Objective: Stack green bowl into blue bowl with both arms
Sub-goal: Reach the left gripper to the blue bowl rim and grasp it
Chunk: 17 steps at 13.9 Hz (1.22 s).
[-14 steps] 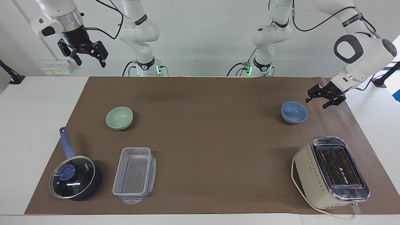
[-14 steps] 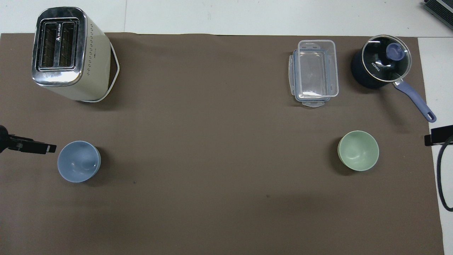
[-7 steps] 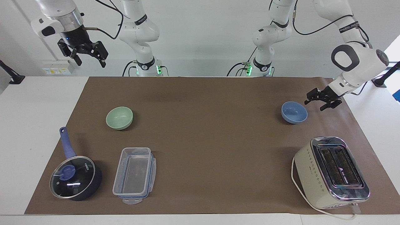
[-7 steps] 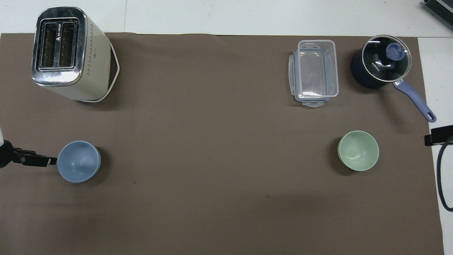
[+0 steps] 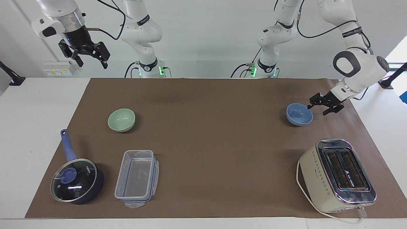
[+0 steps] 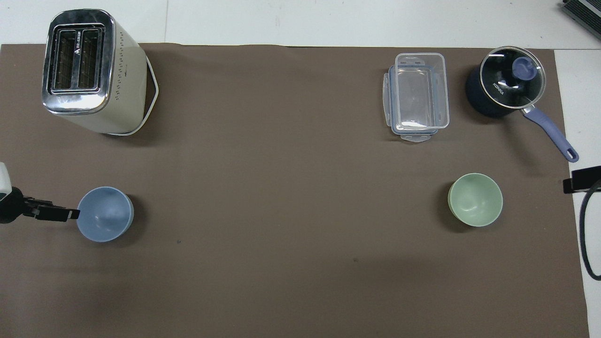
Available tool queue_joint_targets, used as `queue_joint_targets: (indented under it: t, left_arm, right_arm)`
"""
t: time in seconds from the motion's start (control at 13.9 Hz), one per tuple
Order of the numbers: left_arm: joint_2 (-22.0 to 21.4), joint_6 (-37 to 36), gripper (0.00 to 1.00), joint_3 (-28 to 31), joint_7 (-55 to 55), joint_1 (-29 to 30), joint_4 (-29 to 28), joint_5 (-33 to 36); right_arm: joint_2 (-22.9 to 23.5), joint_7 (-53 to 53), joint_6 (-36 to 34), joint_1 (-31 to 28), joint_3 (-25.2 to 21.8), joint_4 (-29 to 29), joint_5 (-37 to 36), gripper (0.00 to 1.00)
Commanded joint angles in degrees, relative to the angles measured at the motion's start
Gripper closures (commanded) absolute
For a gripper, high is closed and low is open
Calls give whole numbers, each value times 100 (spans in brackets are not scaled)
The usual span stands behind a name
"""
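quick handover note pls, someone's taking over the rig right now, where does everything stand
Left gripper: open, empty, low beside the blue bowl, one fingertip at its rim, at the left arm's end of the table.
Right gripper: open, empty, waiting raised above the table's corner at the right arm's end.
Green bowl: upright on the mat toward the right arm's end, untouched, nearer the robots than the saucepan and clear box.
Toaster: farther from the robots than the blue bowl.
Done: nothing grasped or stacked yet.
Left: grasp the bowls, bring them together, set green inside blue.
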Motion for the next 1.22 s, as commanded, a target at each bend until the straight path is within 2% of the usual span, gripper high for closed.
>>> queue_joint_targets:
  t: [0.0,0.14,0.36,0.57,0.72,1.15]
  left_arm:
    - [-36,292,1,-6,125,-5,-306,-135]
    - [-97,580,8,-14,56,-32,-491,-162]
    - [-62,1064,26,-15,-59,-269,-781,-364]
    - [-97,995,65,-6,-112,-261,-807,-364]
    - [-106,759,99,-6,-103,-208,-799,-364]
    - [-211,355,100,-15,-199,-269,-694,-364]
  right_arm:
    - [-49,0,34,15,0,-51,59,0]
    - [-49,-34,42,-37,-1,-51,59,0]
    - [-49,-17,51,-37,-9,-42,59,0]
    - [-49,-26,34,-37,-9,-51,59,0]
    - [-49,-17,51,-28,-9,-51,59,0]
    - [-49,-17,43,-28,-9,-51,68,0]
